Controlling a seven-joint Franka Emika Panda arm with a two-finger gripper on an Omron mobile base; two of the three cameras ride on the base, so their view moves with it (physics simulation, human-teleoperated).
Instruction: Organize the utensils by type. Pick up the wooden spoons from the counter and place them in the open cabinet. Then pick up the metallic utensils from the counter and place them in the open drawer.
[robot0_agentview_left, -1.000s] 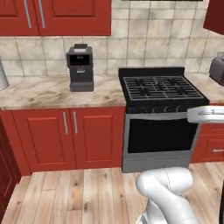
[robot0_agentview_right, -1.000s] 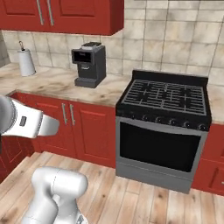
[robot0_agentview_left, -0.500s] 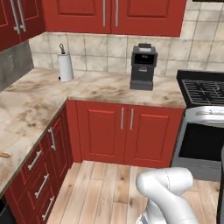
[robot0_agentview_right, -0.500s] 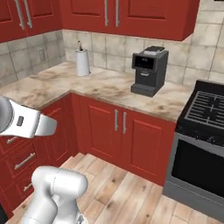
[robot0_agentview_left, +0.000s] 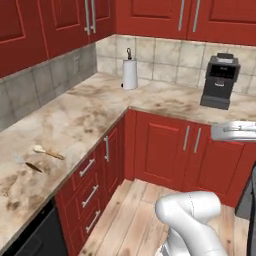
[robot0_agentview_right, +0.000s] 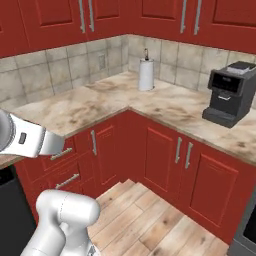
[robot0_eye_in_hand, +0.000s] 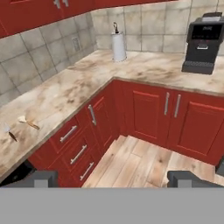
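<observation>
My fingers stand wide apart, holding nothing. One wooden spoon lies on the counter, well away from the towel roll. It looks light and stiff; I'd pinch its handle.

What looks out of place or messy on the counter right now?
Nothing is spilled or broken. A wooden spoon and a dark-handled fork lie loose on the counter, apart from each other. The paper towel roll and coffee machine stand upright.
</observation>
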